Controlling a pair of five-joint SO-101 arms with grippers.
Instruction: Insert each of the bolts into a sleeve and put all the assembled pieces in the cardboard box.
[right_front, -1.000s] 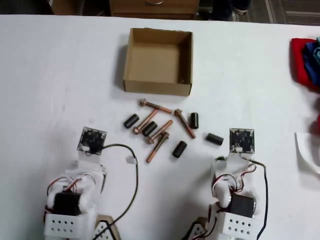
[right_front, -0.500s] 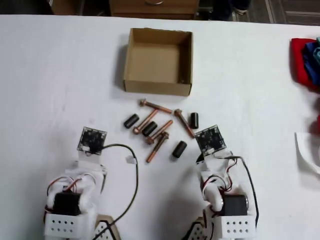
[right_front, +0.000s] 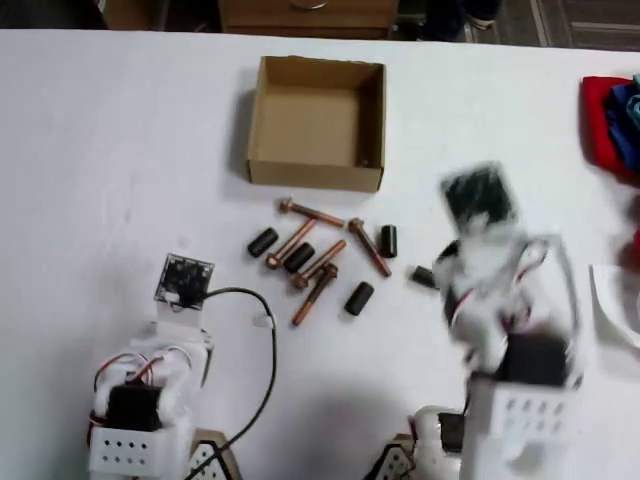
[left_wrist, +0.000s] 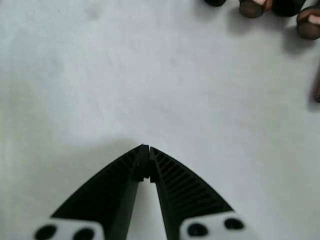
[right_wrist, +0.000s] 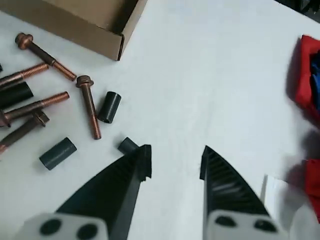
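I read left gripper (left_wrist: 146, 152) closed, fingertips touching, low over bare white counter (left_wrist: 150, 75) short of pile. Right gripper (right_wrist: 175, 155) spread wide, one finger just beside end sleeve (right_wrist: 128, 145). Five bolts (right_front: 368, 247) and five sleeves (right_front: 359, 298) lie loose, separate, on counter in front of cardboard box (right_front: 314, 175). Red cloth (right_wrist: 305, 75) off to side.

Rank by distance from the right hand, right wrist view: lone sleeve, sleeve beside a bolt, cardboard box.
1. Lone sleeve, by a fingertip of the right hand.
2. Second sleeve, beside a bolt.
3. Cardboard box, beyond that bolt.
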